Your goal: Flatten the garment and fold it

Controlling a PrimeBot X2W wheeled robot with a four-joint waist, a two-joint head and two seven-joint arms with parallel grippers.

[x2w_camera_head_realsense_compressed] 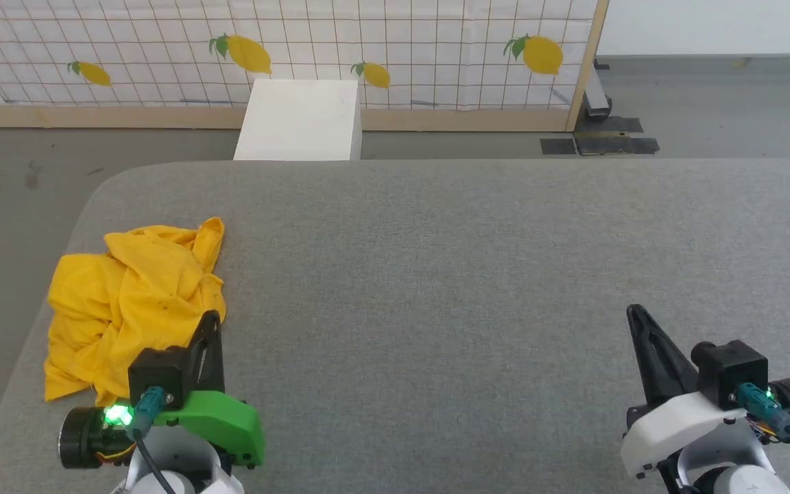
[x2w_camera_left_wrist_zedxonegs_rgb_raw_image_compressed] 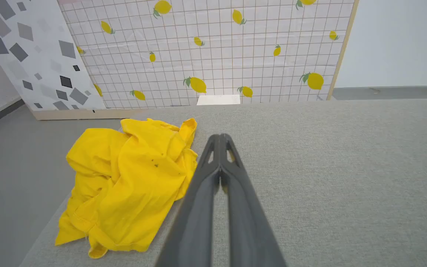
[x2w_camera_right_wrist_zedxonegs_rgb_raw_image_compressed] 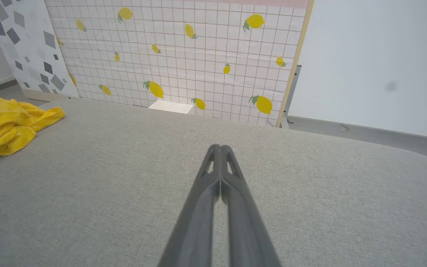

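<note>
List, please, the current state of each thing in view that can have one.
T-shirt: crumpled in a heap near the left edge of the table, not flattened, not folded, not held.
Left gripper: jaws shut, empty, right beside the T-shirt; contact cannot be told.
Right gripper: jaws shut, empty, over bare table far from the T-shirt.
</note>
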